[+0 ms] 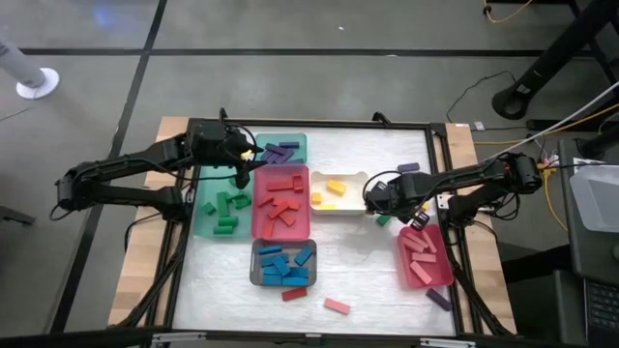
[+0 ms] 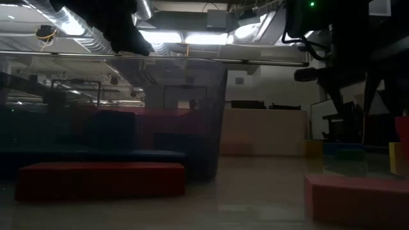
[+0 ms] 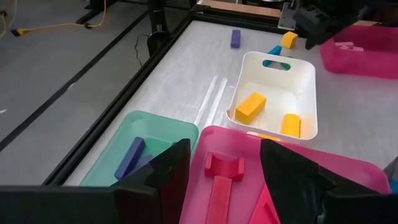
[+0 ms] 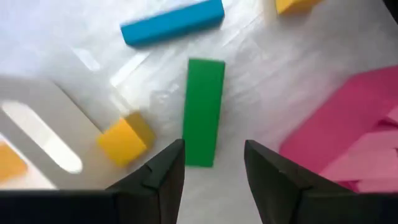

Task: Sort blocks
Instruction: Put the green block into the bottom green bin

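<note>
Small coloured blocks lie in trays and loose on the table. My right gripper [image 1: 384,205] points down, open, beside the white tray [image 1: 338,205]. A green bar [image 4: 204,112] lies flat on the table below it. Its near end lies under the gap between my right gripper's [image 4: 214,155] fingers, untouched. A blue bar [image 4: 172,23] and a yellow cube [image 4: 126,140] lie close by. My left gripper [image 1: 242,172] hovers open and empty over the far left corner of the red tray [image 1: 280,230]. In the left wrist view a red arch [image 3: 224,165] lies in that tray, beyond my left gripper [image 3: 224,158].
A teal tray [image 1: 295,143] holds purple blocks, a green tray [image 1: 205,230] green ones, a grey tray [image 1: 255,263] blue ones, a pink tray [image 1: 447,275] pink ones. Loose red [image 1: 294,293], pink [image 1: 337,305] and purple [image 1: 438,298] blocks lie toward the near edge. A black frame [image 1: 445,145] rims the table.
</note>
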Controlling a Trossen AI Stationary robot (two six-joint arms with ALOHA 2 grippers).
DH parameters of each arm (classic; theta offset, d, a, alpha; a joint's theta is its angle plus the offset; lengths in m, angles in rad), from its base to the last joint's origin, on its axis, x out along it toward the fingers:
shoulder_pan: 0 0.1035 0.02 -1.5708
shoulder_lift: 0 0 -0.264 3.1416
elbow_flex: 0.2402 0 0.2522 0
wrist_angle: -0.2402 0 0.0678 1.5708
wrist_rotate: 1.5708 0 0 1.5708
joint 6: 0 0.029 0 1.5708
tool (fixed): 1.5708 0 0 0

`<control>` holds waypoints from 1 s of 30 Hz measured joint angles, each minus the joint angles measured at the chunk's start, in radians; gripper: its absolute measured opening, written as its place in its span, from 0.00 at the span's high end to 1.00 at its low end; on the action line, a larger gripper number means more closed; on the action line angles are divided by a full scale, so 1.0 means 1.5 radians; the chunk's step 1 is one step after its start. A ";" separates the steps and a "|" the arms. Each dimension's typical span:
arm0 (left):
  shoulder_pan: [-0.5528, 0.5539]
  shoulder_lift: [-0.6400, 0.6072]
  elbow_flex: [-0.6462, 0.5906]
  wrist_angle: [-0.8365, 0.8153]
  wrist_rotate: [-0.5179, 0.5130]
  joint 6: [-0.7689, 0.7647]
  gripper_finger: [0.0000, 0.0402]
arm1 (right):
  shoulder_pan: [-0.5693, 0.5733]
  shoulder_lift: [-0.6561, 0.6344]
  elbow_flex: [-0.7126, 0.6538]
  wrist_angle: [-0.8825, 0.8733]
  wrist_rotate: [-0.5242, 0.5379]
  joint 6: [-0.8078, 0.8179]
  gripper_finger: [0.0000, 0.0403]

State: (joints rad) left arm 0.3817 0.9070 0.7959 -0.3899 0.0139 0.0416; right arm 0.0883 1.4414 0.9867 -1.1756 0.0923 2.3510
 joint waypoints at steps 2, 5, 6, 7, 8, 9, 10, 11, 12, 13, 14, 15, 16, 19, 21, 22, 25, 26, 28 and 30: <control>0.000 0.000 0.000 0.000 0.000 0.008 0.55 | -0.002 0.000 0.000 -0.006 0.008 0.006 0.58; 0.000 0.000 0.000 0.000 0.000 0.008 0.55 | -0.002 0.000 0.000 -0.027 0.017 0.016 0.58; 0.000 0.000 0.000 0.000 0.000 0.008 0.55 | -0.002 0.000 0.000 -0.031 0.027 0.018 0.58; 0.000 0.000 0.000 0.000 0.000 0.008 0.55 | -0.002 0.000 0.000 -0.030 0.037 0.018 0.58; 0.000 0.000 0.000 0.000 0.000 0.008 0.55 | -0.002 0.000 0.000 -0.028 0.046 0.018 0.58; 0.000 0.000 0.000 0.000 0.000 0.008 0.55 | -0.002 0.001 0.000 -0.024 0.055 0.018 0.58; 0.000 0.000 0.000 0.000 0.000 0.008 0.55 | -0.002 0.004 0.000 -0.021 0.060 0.018 0.58; 0.000 0.000 0.000 0.000 0.000 0.008 0.55 | -0.002 0.006 0.000 -0.017 0.066 0.018 0.58; 0.000 0.000 0.000 0.000 0.000 0.008 0.55 | -0.002 0.009 0.000 -0.014 0.067 0.017 0.58; 0.000 0.000 0.000 0.000 0.000 0.008 0.55 | -0.002 0.013 0.000 -0.014 0.067 0.017 0.58; 0.000 0.000 0.000 0.000 0.000 0.008 0.55 | -0.002 0.017 0.000 -0.019 0.066 0.017 0.58; 0.000 0.000 0.000 0.000 0.000 0.008 0.55 | -0.002 0.023 0.000 -0.021 0.065 0.017 0.58; 0.000 0.000 0.000 0.000 0.000 0.008 0.55 | -0.002 0.028 0.000 -0.022 0.063 0.017 0.58; 0.000 0.000 0.000 0.000 0.000 0.007 0.55 | -0.002 0.049 0.000 -0.022 0.044 0.016 0.58; 0.000 0.000 0.000 0.000 0.000 0.005 0.55 | -0.002 0.065 0.000 -0.021 0.028 0.016 0.58; 0.000 0.000 0.000 0.000 0.000 0.005 0.55 | -0.002 0.073 0.000 -0.020 0.025 0.016 0.58; 0.000 0.000 0.000 0.000 0.000 0.005 0.55 | -0.003 0.089 0.000 -0.020 0.023 0.020 0.58; 0.000 0.000 0.000 0.000 0.000 0.005 0.55 | -0.006 0.094 0.000 -0.020 0.024 0.021 0.58; 0.000 0.000 0.000 0.000 0.000 0.005 0.55 | -0.008 0.103 0.000 -0.020 0.025 0.021 0.58; 0.000 0.000 0.000 0.000 0.000 0.005 0.55 | -0.012 0.112 0.000 -0.019 0.029 0.021 0.58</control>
State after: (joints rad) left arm 0.3817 0.9073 0.7959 -0.3901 0.0143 0.0490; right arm 0.0704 1.6098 0.9867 -1.2041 0.1353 2.3829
